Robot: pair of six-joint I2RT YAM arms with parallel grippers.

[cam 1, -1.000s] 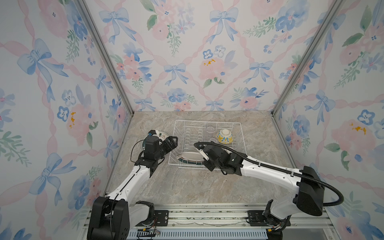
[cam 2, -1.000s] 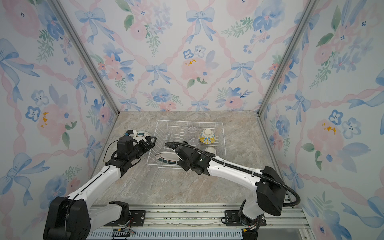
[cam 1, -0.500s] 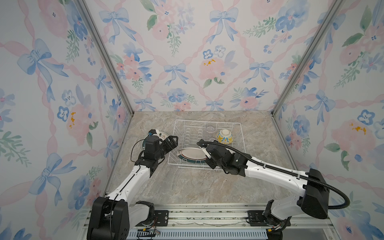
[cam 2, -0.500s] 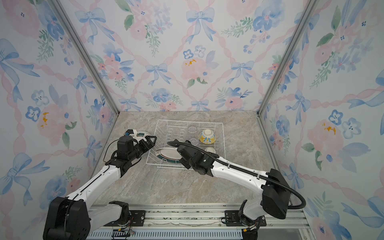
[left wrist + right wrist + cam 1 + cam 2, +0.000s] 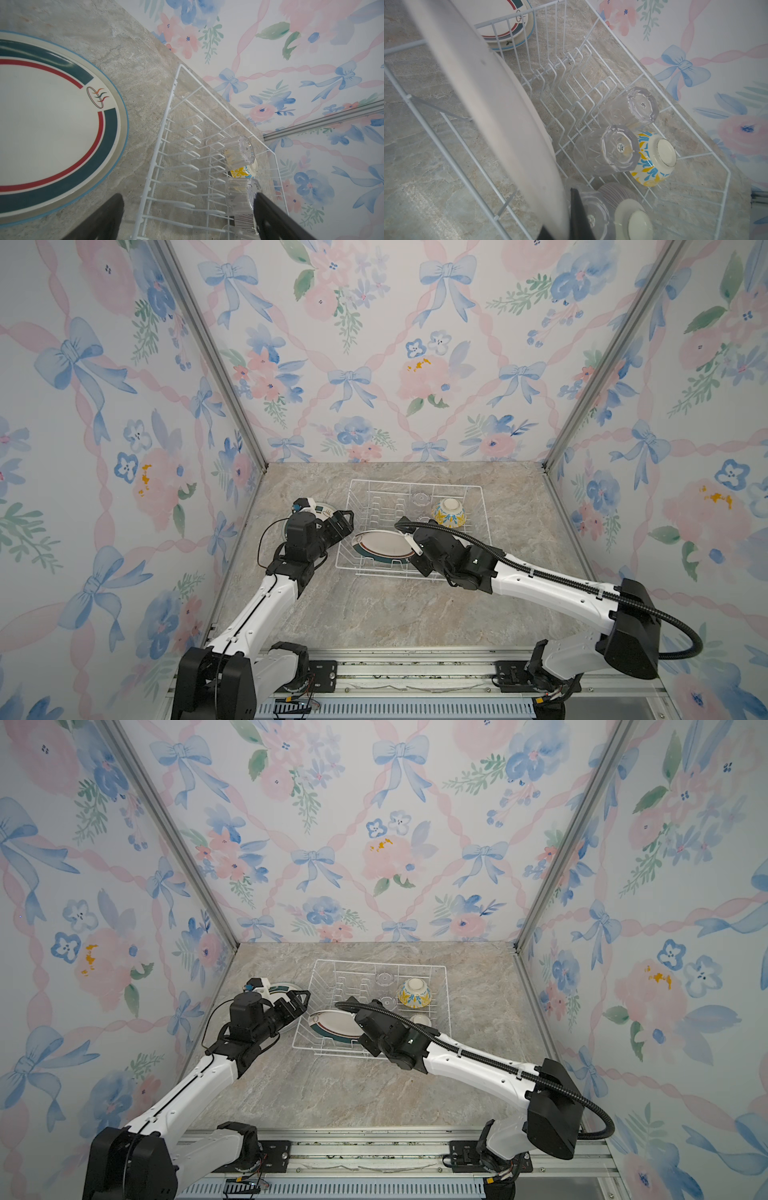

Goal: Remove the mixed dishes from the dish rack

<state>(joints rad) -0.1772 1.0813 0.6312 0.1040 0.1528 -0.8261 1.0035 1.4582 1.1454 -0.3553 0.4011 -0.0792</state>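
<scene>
The right jaws have been clamped on the teal-rimmed plate (image 5: pixel 380 545), now tipped up, seemingly off the wires, at the near left of the dish rack (image 5: pixel 415 483): removal is begun. The left jaws are held wide, empty, beside it.

White wire dish rack (image 5: pixel 415 483), yellow-and-blue patterned bowl (image 5: pixel 449 514), teal-rimmed plate (image 5: pixel 380 546), grey marbled table (image 5: pixel 395 614), pink-blue floral walls (image 5: pixel 374 344)
</scene>
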